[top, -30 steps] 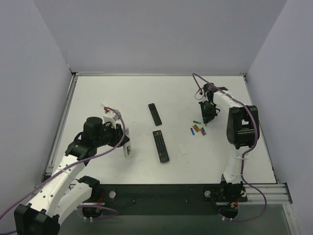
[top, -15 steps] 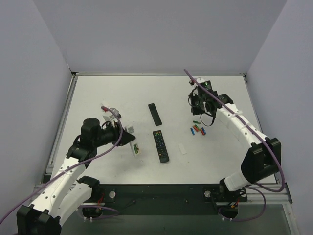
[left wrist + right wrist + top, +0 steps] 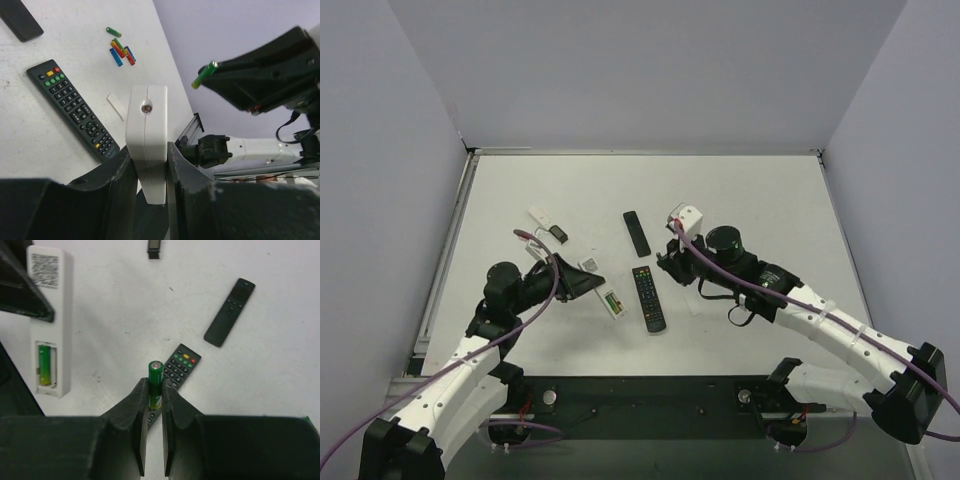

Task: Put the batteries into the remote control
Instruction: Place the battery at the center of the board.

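My left gripper (image 3: 590,286) (image 3: 148,152) is shut on the white remote control (image 3: 612,301) (image 3: 146,131) and holds it above the table, bay side up. In the right wrist view the remote (image 3: 48,325) shows an open bay with one green battery (image 3: 44,365) in it. My right gripper (image 3: 669,262) (image 3: 155,386) is shut on a second green battery (image 3: 155,380) (image 3: 204,75), held upright a short way right of the remote. Several loose batteries (image 3: 120,49) lie on the table; the right arm hides them in the top view.
A black remote with coloured buttons (image 3: 648,298) (image 3: 176,371) lies between the grippers. A thin black remote (image 3: 636,232) (image 3: 229,312) lies behind it. A small white cover piece (image 3: 115,106) lies beside the black remote. A white strip (image 3: 542,216) and a small dark piece (image 3: 558,235) lie at the back left.
My right arm has swung from the battery pile at the right to the table's middle, carrying the green battery. My left arm has moved the white remote rightward toward it.
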`<move>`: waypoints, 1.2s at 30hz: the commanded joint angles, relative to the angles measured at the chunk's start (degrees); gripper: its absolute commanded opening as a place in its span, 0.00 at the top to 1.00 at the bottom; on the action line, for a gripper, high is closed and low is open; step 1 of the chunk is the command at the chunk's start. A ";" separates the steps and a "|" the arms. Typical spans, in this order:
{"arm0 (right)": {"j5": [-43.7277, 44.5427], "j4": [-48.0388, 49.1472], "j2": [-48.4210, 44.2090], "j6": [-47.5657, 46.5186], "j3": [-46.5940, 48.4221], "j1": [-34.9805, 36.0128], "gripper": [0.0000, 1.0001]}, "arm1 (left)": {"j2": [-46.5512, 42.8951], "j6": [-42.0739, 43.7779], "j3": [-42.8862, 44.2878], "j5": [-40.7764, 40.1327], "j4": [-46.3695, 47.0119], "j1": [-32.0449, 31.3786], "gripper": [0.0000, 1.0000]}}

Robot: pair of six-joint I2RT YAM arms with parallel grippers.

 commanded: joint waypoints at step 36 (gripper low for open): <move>21.05 -12.56 14.24 48.93 -13.59 -15.11 0.91 | -12.35 10.54 5.19 -12.12 -15.51 0.31 1.00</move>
